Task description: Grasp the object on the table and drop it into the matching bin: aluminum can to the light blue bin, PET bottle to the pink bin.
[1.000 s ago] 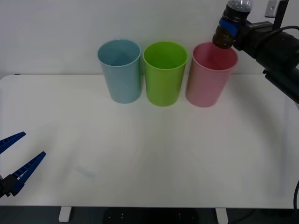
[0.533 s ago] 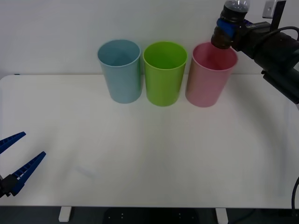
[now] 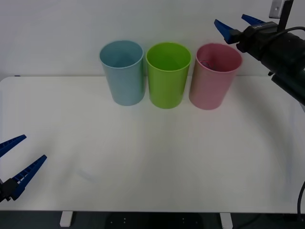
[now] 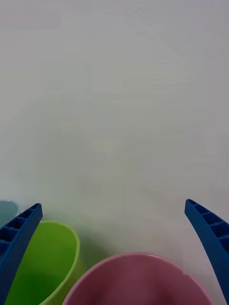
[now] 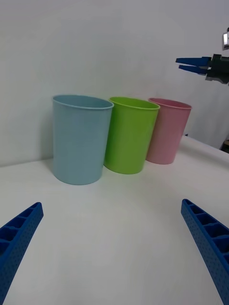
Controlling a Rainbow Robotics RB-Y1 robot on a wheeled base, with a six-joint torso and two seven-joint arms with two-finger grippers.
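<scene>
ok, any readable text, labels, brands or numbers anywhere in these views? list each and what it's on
None readable.
The light blue bin, lime green bin and pink bin are plain, with no print.
The table bears no markings.
The small plate on the wall shows no legible text.

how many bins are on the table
3, in a row at the table's far edge: light blue bin on the left, lime green bin in the middle, pink bin on the right.

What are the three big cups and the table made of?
The light blue bin, green bin and pink bin look like smooth matte plastic: even colour, thin rims. The table looks like a white, slightly glossy board, perhaps laminate.
</scene>
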